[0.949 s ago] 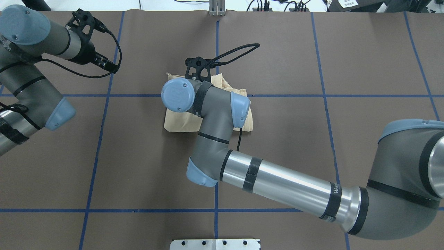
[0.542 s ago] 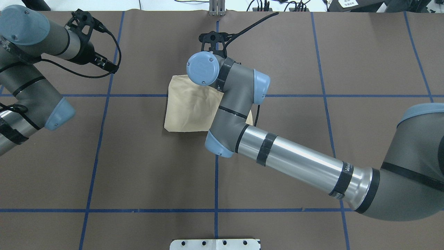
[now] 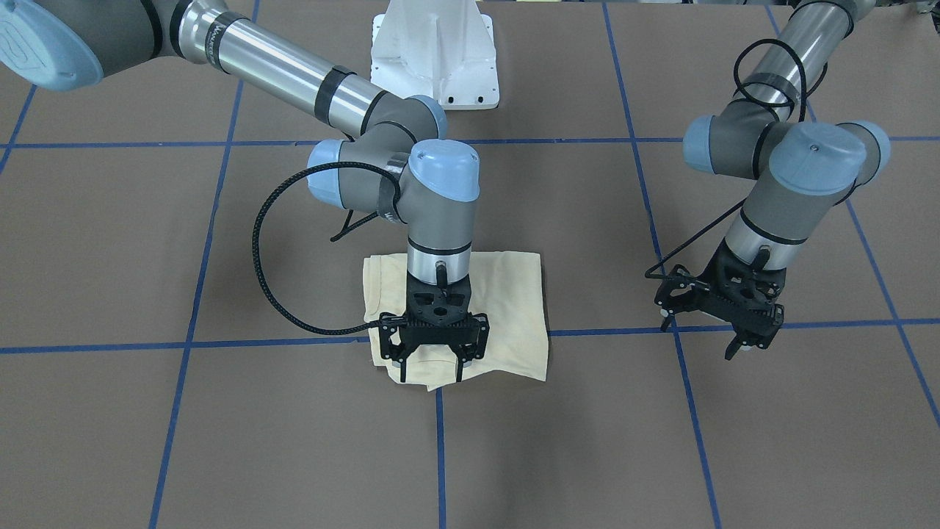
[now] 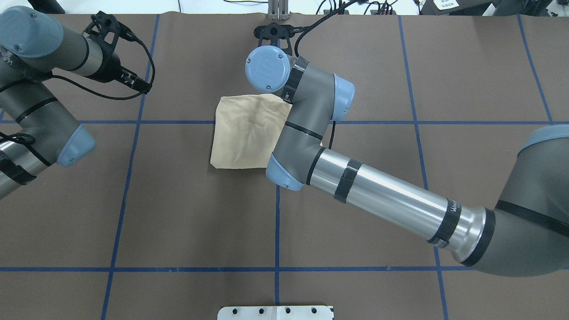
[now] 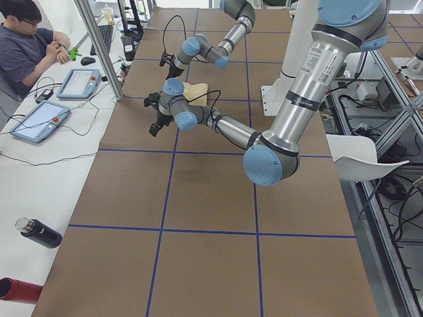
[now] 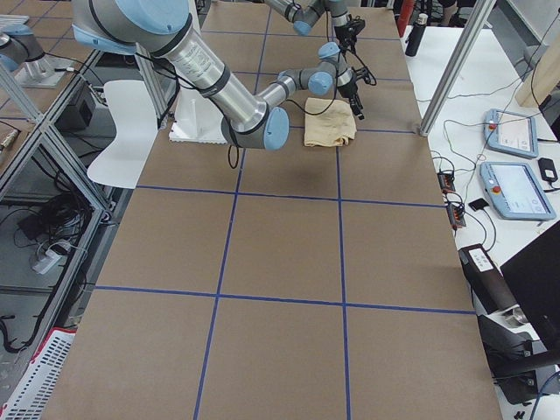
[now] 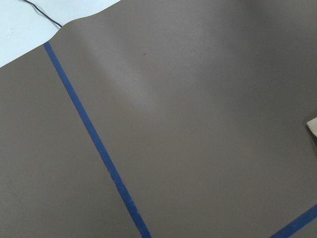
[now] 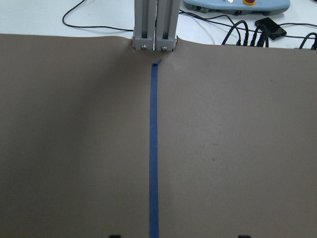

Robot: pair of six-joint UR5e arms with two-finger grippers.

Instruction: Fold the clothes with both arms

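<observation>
The cream-yellow T-shirt lies folded into a flat, roughly square packet at the table's middle; it also shows in the overhead view. The print is hidden. My right gripper hangs open and empty just above the packet's far edge, fingers pointing down. In the overhead view the right gripper sits beyond the shirt near the far table edge. My left gripper hovers over bare table well off to the shirt's side, looks open and holds nothing. In the overhead view the left gripper is at the far left.
Blue tape lines grid the brown table cover. A metal post stands at the far edge. The white pedestal base is on the robot's side. An operator and teach pendants are at the side bench.
My right arm has moved off the shirt toward the far table edge. The bunched fold it stood over now lies flat. The left arm has not moved.
</observation>
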